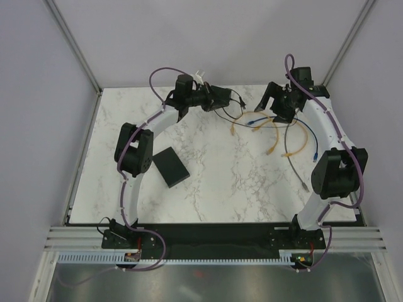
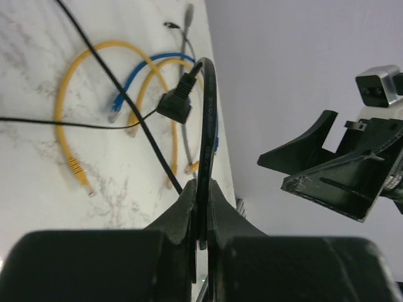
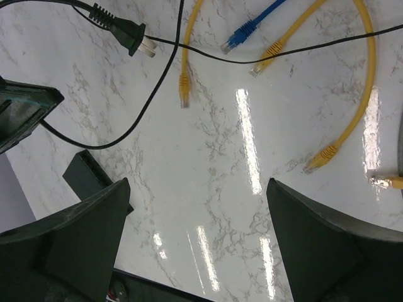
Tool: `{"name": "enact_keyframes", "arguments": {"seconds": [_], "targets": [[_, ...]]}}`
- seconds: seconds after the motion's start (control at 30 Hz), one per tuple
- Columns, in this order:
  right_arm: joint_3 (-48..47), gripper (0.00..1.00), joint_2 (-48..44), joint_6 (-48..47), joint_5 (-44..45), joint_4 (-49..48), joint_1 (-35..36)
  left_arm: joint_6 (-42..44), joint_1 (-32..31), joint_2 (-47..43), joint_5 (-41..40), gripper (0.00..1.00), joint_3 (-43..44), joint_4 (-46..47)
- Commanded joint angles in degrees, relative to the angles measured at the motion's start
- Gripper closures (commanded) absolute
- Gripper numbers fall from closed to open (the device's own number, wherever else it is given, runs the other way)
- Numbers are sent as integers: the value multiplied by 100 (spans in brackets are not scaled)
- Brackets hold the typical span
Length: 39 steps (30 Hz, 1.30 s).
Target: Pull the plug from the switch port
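Observation:
The switch, a flat matte-black box (image 1: 170, 167), lies on the marble table beside the left arm. No cable runs into it, and its port does not show. My left gripper (image 1: 221, 99) is raised at the back of the table, far from the box. In the left wrist view it (image 2: 203, 207) is shut on a thick black cord (image 2: 206, 126). The cord arcs up and ends in a black two-prong plug (image 2: 175, 104) that hangs free above the table. That plug (image 3: 123, 33) also shows in the right wrist view. My right gripper (image 1: 275, 104) (image 3: 198, 214) stands wide open over bare marble, holding nothing.
Loose patch cables lie at the back right: yellow ones (image 1: 277, 135) (image 3: 368, 82), a blue one (image 1: 261, 119) (image 3: 249, 28) and a grey one (image 1: 296, 167). Thin black cords (image 3: 126, 132) cross the marble between the two grippers. Grey walls close in the table.

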<state>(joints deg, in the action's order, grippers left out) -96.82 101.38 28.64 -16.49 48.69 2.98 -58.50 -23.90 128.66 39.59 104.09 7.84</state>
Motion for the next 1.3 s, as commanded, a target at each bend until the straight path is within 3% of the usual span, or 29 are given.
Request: {"name": "enact_keyframes", "arguments": {"seconds": [0.0,0.2,0.4,0.53,0.63,0.93,1.27], "targets": [[224,2,3,-201,-30,211,18,917,202,-639,57,98,-169,-642],[154,2,461,-228,1302,212,1,1533,228,-833,154,98,-495,-1257],[40,2,1049,456,2026,-156,-579,2043,307,-1290,48,98,-882,-1547],[-153,8,1471,844,2027,-315,-764,2167,430,-1484,48,98,-970,-1618],[-127,22,1665,1117,1756,-684,-826,2167,553,-1502,189,98,-996,-1654],[-206,39,2219,2171,1280,-1352,-834,2124,667,-1475,453,98,-1031,-1698],[-303,47,2579,2681,1605,-1502,-834,2307,667,-1616,453,98,-1111,-1803]]}}
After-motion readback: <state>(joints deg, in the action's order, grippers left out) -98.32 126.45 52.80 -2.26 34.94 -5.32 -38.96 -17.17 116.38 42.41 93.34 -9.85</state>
